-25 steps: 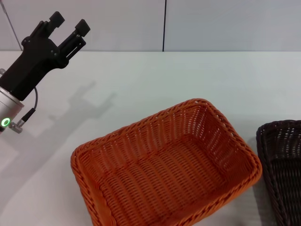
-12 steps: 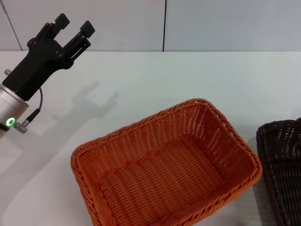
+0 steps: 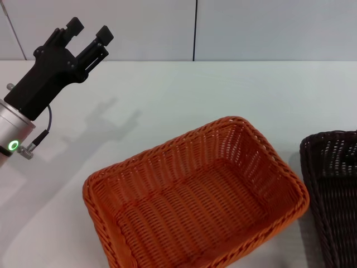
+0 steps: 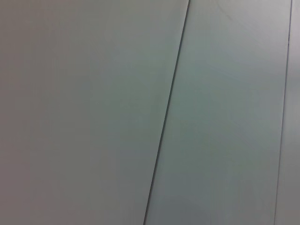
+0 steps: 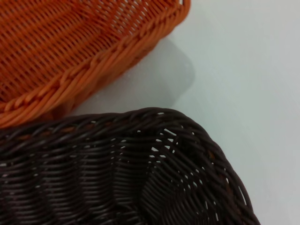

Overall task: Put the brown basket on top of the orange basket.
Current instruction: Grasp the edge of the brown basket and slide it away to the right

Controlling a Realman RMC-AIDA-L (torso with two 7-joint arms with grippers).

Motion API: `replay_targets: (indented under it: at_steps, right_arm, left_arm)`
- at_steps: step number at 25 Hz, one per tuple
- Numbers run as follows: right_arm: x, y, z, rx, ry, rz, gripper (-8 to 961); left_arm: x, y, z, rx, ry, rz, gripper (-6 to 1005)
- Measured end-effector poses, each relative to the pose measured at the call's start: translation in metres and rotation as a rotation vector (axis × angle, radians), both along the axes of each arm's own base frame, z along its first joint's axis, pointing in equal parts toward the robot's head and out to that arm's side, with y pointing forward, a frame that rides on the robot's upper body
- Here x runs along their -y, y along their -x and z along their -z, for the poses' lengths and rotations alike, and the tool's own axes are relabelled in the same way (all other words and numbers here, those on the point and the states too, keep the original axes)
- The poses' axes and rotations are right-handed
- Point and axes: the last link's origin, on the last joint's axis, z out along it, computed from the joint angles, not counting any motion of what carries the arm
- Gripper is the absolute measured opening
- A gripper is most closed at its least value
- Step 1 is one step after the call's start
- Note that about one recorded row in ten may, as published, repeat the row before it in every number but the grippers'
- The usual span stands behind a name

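Currently the brown basket [image 3: 330, 190] sits at the right edge just beside the orange basket [image 3: 195, 204], the left gripper [image 3: 89, 30] parked far left with fingers apart, right gripper's fingers unseen, so lifting too low could snag both braided rims.

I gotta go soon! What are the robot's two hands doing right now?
Left gripper: open, empty, raised over the white table.
Right gripper: not in view; its camera shows the dark brown woven basket.
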Motion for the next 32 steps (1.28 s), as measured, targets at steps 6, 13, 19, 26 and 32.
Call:
replay_targets:
  at_steps: [6, 13, 19, 26, 32]
  right_arm:
    - [0.007, -0.003, -0.008, 0.011, -0.021, 0.011, 450]
    - [0.021, -0.005, -0.030, 0.024, -0.081, 0.039, 365]
    - [0.038, -0.007, -0.069, -0.005, -0.220, 0.084, 296]
    - [0.054, -0.012, -0.105, -0.063, -0.332, 0.138, 265]
    - [0.069, -0.016, -0.132, -0.130, -0.433, 0.191, 216]
  left_arm:
    - [0.000, 0.001, 0.000, -0.001, 0.000, -0.003, 815]
    - [0.000, 0.002, -0.002, -0.003, -0.006, -0.005, 815]
    - [0.000, 0.003, -0.005, -0.006, -0.015, -0.004, 814]
    - [0.000, 0.005, -0.008, -0.008, -0.028, -0.010, 814]
    - [0.000, 0.005, -0.009, -0.024, -0.047, -0.007, 814]
